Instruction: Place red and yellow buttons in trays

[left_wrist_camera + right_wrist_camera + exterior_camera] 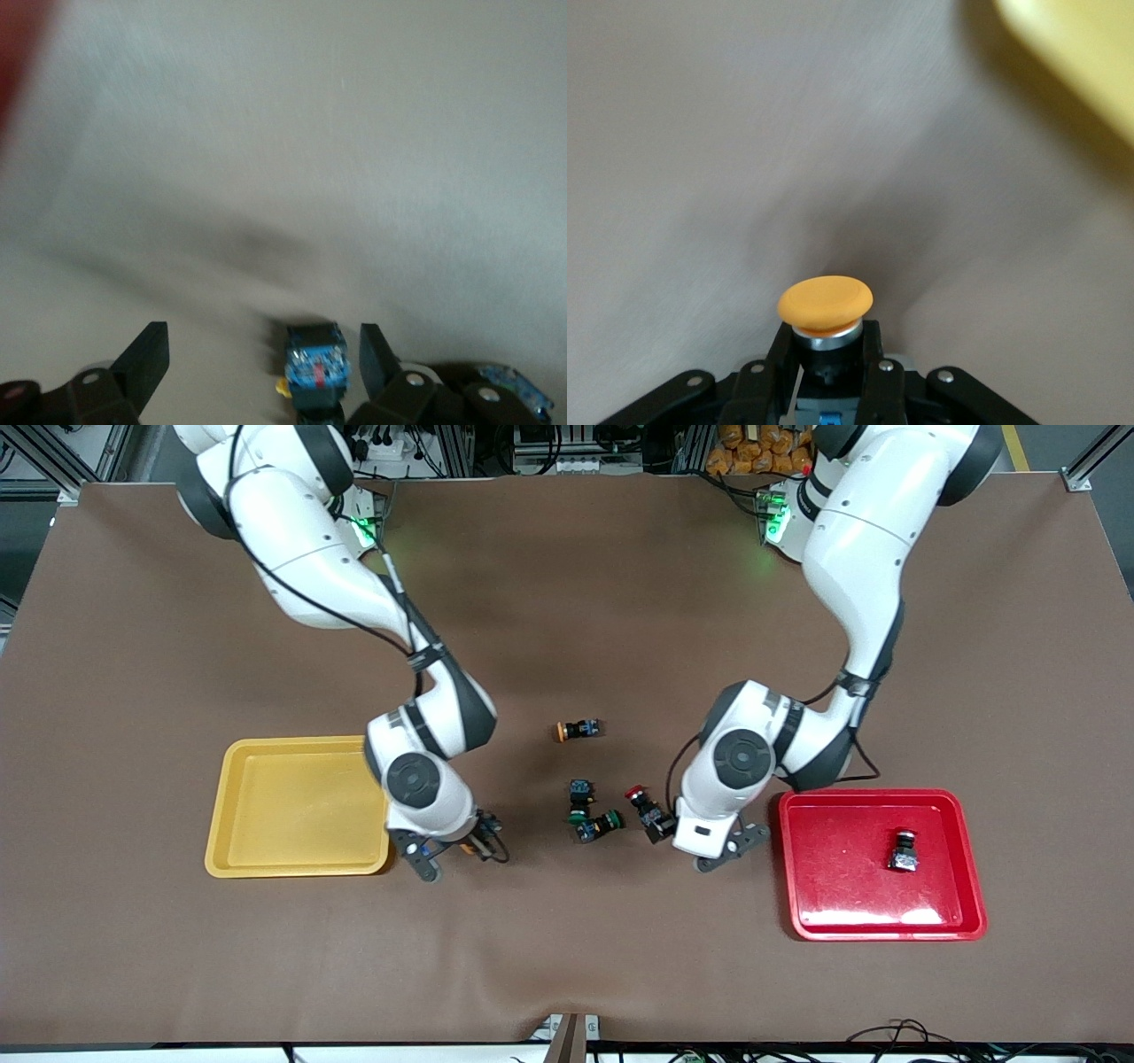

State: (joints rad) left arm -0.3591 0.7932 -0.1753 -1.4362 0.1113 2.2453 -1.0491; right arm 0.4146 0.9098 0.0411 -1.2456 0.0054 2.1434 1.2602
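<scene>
My right gripper [465, 849] is shut on an orange-yellow button [826, 305], held just beside the yellow tray [292, 815], whose corner shows in the right wrist view [1081, 53]. My left gripper [728, 849] is open and low over the table between a lying red-capped button [647, 808] and the red tray [842, 886]. The left wrist view shows a button's blue base [316, 365] between the open fingers, its cap hidden. Another red button [904, 850] lies in the red tray. A second orange-yellow button [576, 731] lies mid-table.
Two green-capped buttons [595, 825] lie close together beside the red-capped button, toward the right arm's end. A further blue base [514, 390] shows at the edge of the left wrist view. The red tray's corner [18, 53] also shows there.
</scene>
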